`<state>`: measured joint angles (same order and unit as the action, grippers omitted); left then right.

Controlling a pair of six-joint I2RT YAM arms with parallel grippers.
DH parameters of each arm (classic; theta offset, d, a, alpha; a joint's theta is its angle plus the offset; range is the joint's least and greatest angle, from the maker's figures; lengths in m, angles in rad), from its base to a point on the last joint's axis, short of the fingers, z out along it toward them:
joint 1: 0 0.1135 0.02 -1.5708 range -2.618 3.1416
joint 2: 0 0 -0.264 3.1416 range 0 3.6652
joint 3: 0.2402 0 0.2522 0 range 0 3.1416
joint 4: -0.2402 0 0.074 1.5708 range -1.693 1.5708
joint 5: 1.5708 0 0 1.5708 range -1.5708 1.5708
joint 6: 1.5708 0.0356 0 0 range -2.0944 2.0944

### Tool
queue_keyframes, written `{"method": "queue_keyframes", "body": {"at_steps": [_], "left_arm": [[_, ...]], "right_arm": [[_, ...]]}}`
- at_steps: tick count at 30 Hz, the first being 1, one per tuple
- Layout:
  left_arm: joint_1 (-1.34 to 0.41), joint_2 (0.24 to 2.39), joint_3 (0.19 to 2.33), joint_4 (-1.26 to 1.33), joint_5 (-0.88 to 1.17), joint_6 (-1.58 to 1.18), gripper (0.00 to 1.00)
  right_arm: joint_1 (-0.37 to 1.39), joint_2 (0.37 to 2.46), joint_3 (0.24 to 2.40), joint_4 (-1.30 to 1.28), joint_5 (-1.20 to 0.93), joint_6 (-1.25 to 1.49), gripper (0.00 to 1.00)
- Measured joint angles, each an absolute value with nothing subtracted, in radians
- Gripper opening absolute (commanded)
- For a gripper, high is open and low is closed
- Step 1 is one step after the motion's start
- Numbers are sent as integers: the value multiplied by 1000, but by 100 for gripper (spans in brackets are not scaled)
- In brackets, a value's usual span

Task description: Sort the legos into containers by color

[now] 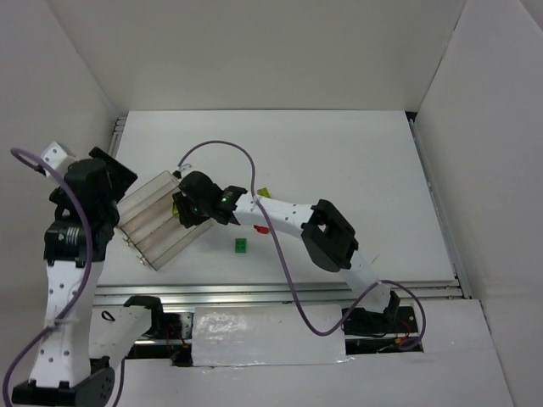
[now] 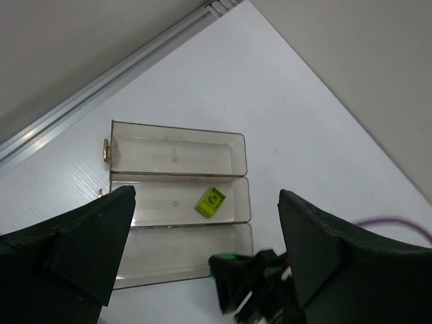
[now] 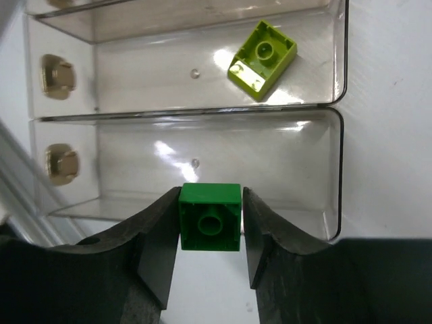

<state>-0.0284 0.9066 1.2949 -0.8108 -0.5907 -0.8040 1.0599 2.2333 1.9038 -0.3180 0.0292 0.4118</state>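
The white desk (image 1: 339,170) carries everything. On its left part lie the containers (image 1: 157,222), three long clear troughs joined side by side into one tray, set at an angle to the desk's edges.

The left arm (image 1: 64,280) stands at the left side of the tray. The left fingers (image 2: 81,250) are spread wide apart and hold nothing. Seen from the left wrist, they hang above the tray, one on each side of it, and touch no brick.

The right arm (image 1: 331,237) reaches across the desk to the tray's right side. The right fingers (image 3: 158,236) are closed on a bright green lego (image 3: 210,217). It sits squarely between the two pads, with one flat side against each, and its hollow underside faces the wrist camera. It is at the near wall of the outer trough; I cannot tell whether it touches the plastic.

A yellow-green lego (image 3: 263,57) lies tilted in the middle trough, close to its end wall.

Three more bricks lie on the desk outside the tray:
- a green one (image 1: 242,246) in front of the right arm
- a red one (image 1: 261,228) partly hidden under that arm
- a yellow-green one (image 1: 263,193) behind it
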Motion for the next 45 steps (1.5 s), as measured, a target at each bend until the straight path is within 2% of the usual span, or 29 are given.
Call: {"method": "queue_keyframes", "body": {"at_steps": [2,3,5,6,11,18,21,30,34,40,45], "left_arm": [[-28,807,1209,-765,-557,-741,100],[-28,767,1169,-753,-535,-709,99],[-28,719,1105,-727,-505,-666,99],[-28,706,1078,-721,-492,-648,100],[-28,678,989,-698,-454,-590,99],[-28,679,977,-684,-438,-575,99],[-28,678,977,-683,-436,-575,99],[-28,678,977,-679,-414,-574,99],[-28,678,977,-679,-410,-571,100],[-28,678,977,-677,-398,-557,99],[-28,678,977,-674,-389,-552,100]], "right_arm": [[1060,2291,1959,-346,44,402,58],[1060,2318,1985,-360,49,395,72],[1059,2352,2028,-385,56,386,93],[1058,2366,2049,-392,60,381,99],[1057,2360,2047,-389,89,369,100],[1061,2042,1655,-383,283,508,100],[1060,1955,1590,-433,385,612,97],[1058,1968,1430,-476,448,743,97],[1059,1970,1433,-504,454,781,95],[1076,2012,1443,-505,444,826,88],[1100,2038,1443,-514,430,854,72]]}}
